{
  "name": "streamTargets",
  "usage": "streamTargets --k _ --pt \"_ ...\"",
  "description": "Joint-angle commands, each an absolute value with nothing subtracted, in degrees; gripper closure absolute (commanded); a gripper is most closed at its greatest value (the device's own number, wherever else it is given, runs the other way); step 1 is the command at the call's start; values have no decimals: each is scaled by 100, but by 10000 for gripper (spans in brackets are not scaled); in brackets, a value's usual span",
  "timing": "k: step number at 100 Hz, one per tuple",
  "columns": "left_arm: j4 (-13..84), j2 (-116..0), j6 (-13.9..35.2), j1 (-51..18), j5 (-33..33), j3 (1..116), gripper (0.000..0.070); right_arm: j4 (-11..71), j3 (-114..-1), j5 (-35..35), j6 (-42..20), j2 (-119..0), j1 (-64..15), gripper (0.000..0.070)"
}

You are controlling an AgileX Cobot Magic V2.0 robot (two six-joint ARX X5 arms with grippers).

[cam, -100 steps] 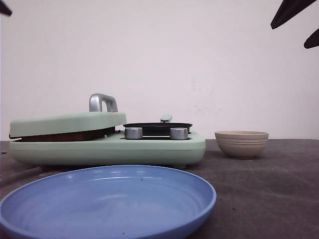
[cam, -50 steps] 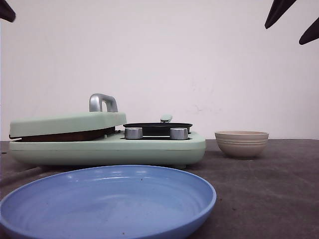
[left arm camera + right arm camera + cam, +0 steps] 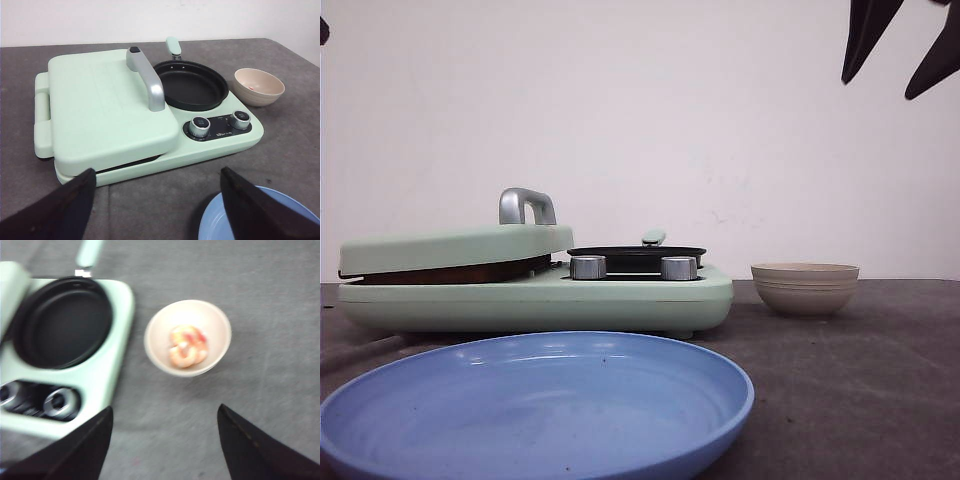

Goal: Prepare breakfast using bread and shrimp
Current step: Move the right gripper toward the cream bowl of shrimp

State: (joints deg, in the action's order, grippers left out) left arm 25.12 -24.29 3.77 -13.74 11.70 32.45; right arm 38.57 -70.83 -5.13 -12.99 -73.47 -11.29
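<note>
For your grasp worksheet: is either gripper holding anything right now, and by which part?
Nothing is held. The left gripper and right gripper are both open and empty, above the table.

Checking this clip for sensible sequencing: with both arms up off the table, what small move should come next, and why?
Probably lower the right gripper toward the beige bowl. Its open fingers hang above the table with the bowl ahead of them, and the shrimp lies inside, untouched. The black pan beside it is empty. No bread shows; the press lid is down.
</note>
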Motion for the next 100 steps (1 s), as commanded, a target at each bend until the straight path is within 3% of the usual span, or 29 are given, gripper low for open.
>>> streamTargets --k 1,55,100 --pt "2460 -2427 342 -1382 1138 3260 278 3868 -7354 -517 -1118 -7664 -1033 298" --pt "2445 -2429 344 -1385 1140 3260 278 3938 -8788 -1066 -943 -10001 -237 299" --pt "2451 -2429 346 -1385 1138 3260 278 3922 -9769 -1271 -740 -11609 -126 299"
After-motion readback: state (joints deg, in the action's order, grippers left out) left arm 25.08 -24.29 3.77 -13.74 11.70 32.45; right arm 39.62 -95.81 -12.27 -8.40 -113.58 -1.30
